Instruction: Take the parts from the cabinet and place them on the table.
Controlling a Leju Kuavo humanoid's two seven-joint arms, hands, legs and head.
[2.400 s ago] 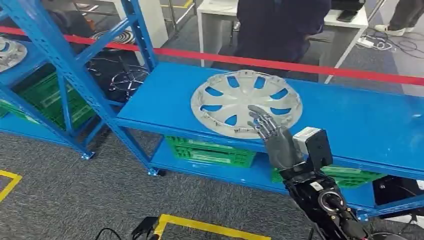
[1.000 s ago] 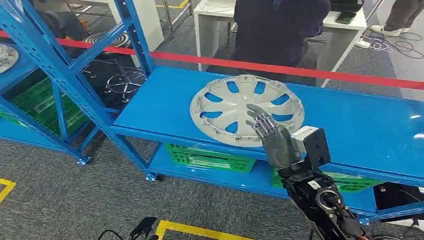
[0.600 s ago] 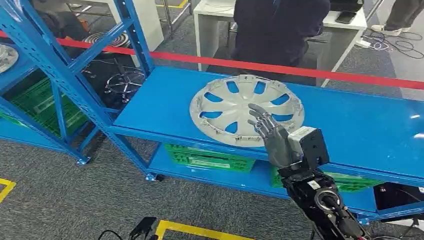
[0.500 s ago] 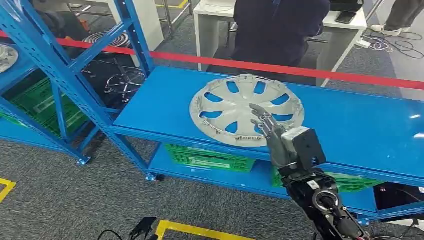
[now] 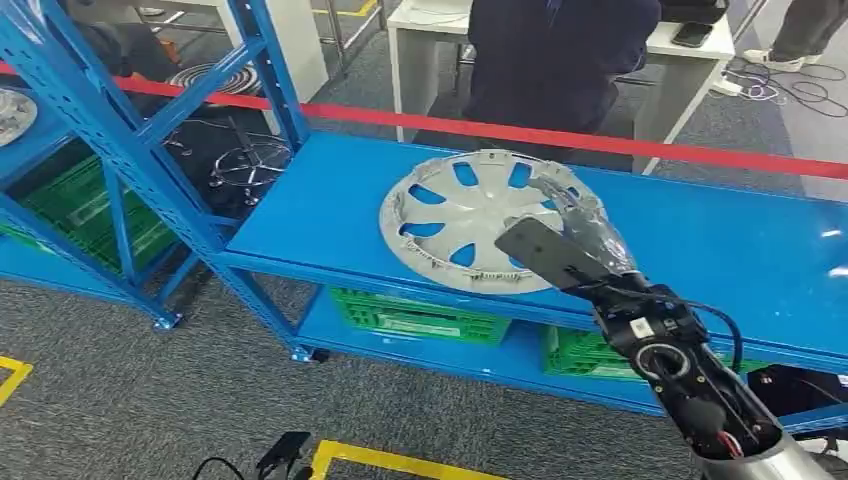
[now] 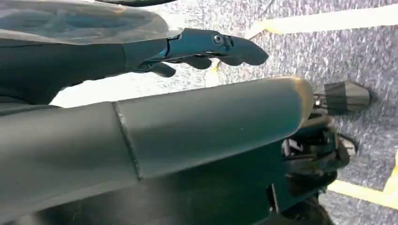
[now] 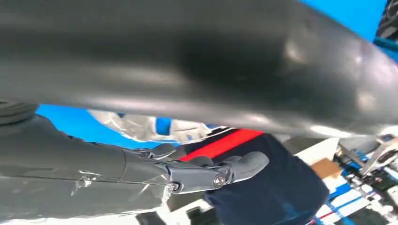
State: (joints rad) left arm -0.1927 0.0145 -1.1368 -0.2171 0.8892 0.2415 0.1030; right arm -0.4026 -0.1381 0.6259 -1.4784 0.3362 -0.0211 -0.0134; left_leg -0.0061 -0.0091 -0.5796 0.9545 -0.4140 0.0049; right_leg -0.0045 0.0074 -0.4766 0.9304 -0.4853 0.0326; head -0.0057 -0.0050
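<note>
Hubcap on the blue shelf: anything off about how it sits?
No. The hubcap lies flat on the blue shelf, close to its front edge. The right hand is at its right rim; whether it grips is unclear.

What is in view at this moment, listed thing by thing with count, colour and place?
Hubcap: one, silver, flat on the blue table top.
Table: one, blue, in front of the robot.
Crates: green, on the table's lower shelf.
Cabinet: one, blue racking, at the left.
Barrier tape: one, red, behind the table.
Person: one, in dark clothes, behind the tape.
Floor marking: yellow, on grey carpet.
Right robot hand: over the hubcap's right rim, blurred.
Left robot hand: hanging over the carpet, holding nothing.
</note>
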